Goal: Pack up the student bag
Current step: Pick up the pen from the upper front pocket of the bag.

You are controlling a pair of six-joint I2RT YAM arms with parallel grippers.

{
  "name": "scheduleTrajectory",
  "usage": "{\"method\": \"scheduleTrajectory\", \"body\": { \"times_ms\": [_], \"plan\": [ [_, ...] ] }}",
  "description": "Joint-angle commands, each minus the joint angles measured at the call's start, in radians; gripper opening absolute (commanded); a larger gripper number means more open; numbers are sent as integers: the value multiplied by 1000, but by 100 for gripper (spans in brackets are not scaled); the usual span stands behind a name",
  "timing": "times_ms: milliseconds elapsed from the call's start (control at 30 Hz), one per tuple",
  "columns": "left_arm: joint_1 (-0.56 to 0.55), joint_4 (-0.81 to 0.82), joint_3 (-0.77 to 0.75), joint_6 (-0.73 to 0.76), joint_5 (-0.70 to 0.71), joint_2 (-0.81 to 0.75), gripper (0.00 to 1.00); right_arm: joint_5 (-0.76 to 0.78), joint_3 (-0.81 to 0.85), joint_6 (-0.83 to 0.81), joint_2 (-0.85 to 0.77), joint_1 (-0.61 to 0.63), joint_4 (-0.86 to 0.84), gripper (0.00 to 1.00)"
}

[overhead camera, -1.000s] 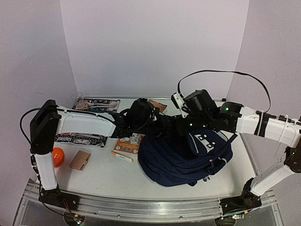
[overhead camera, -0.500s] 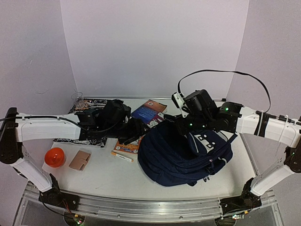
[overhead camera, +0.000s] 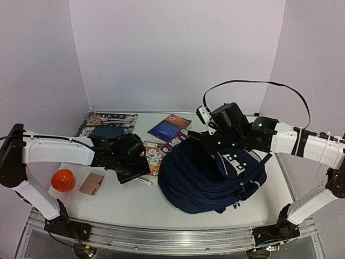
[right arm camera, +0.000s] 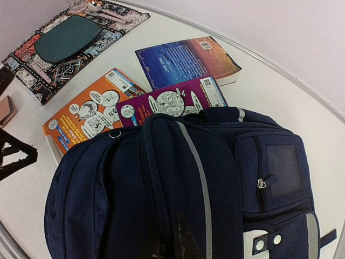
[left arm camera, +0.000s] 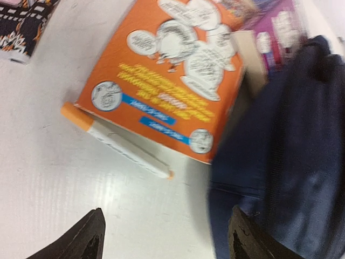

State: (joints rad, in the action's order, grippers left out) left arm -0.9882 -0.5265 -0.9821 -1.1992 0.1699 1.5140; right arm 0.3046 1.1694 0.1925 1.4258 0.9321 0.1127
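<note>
Far to the left of the student bag (overhead camera: 210, 181), which lies on the table right of centre, sit an orange ball (overhead camera: 63, 179) and a tan wallet (overhead camera: 91, 183); nearer the bag, the left gripper (left arm camera: 167, 243) hovers low over the table, its two dark fingertips spread apart with nothing between them; just ahead of it lies a white marker (left arm camera: 116, 145) with an orange cap, alongside the near edge of an orange comic-style book (left arm camera: 167, 81) that sits just beside the bag's left side; the likely step is picking up the marker; to do it well, the fingers should come down astride the barrel, crosswise at its middle and clear of the book, so that closing neither rolls it nor snags the cover; at the bag's top edge, the right gripper (overhead camera: 213, 141) is closed and seems to pinch the fabric, though its own wrist view hides the fingers; holding that rim raised and steady should ease the drop; whether the main compartment is unzipped cannot be told.
</note>
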Motion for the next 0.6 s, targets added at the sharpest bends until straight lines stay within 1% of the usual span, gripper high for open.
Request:
{"method": "scheduleTrajectory", "body": {
  "times_ms": [0,133,233,433,567],
  "plan": [
    [0,-87,-73,45,69,113,75,22,18,-28,-58,6,-82,0],
    [0,-128,-113,37,147,193,75,11,15,-37,-64,7,-81,0],
    [0,-130,-140,25,175,231,76,3,9,-43,-68,6,-81,0],
    [0,-130,-199,22,186,313,76,-16,-1,-53,-72,6,-81,0],
    [0,-130,-210,19,166,351,74,-18,-2,-71,-77,6,-81,0]
  ]
}}
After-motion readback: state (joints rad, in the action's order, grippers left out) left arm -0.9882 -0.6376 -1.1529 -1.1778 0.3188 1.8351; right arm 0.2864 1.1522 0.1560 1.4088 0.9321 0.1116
